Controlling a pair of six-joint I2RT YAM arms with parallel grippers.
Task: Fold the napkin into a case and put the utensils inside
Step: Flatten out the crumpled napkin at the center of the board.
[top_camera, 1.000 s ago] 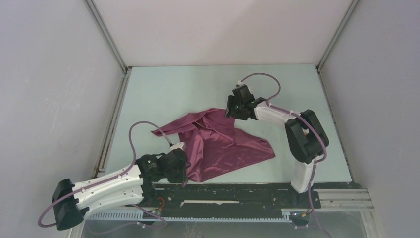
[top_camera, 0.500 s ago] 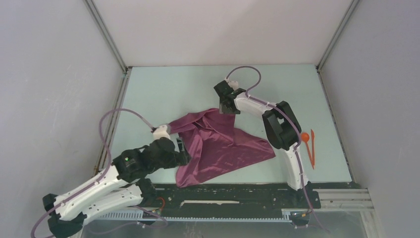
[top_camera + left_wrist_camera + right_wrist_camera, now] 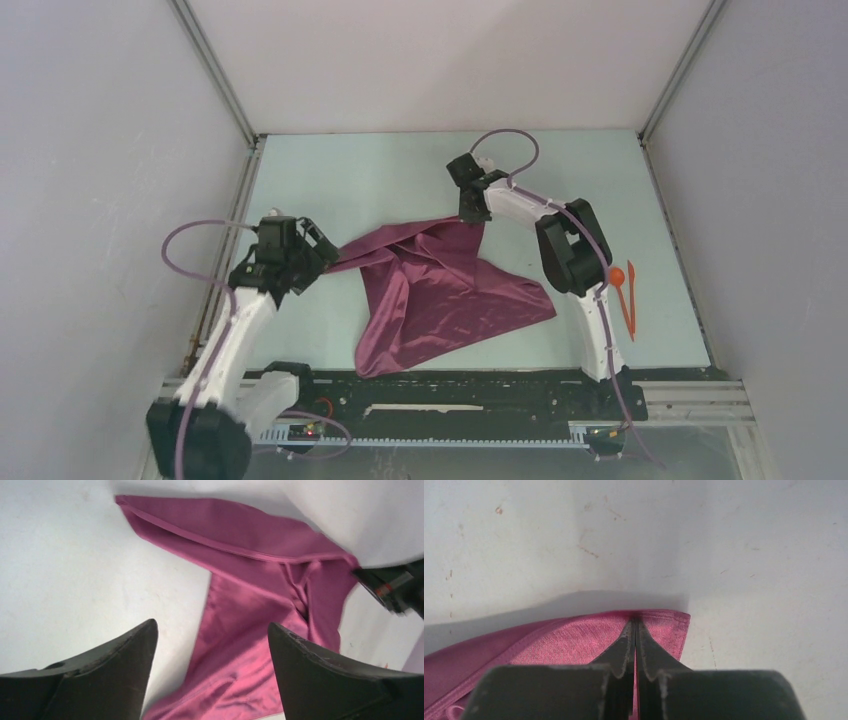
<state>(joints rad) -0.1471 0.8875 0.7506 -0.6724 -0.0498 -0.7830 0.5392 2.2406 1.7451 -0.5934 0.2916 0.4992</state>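
Observation:
The maroon napkin (image 3: 440, 290) lies crumpled and partly folded over itself in the middle of the table. My right gripper (image 3: 472, 212) is shut on its far corner; in the right wrist view the fingertips (image 3: 634, 622) pinch the hemmed edge of the napkin (image 3: 569, 642) against the table. At the cloth's left tip, my left gripper (image 3: 322, 250) is open. The left wrist view shows its gripper (image 3: 211, 625) wide apart, with the napkin (image 3: 260, 595) lying beyond it, ungripped. Two orange utensils lie at the right: a spoon (image 3: 617, 274) and a slim piece (image 3: 629, 303).
Grey walls enclose the table on three sides. A metal rail (image 3: 222, 260) runs along the left edge. The black base rail (image 3: 480, 388) crosses the near edge. The right arm's elbow (image 3: 570, 250) stands between the napkin and the utensils.
The left gripper let go of the napkin's near edge, opened and swung back to its left tip. The right gripper closed on the far corner.

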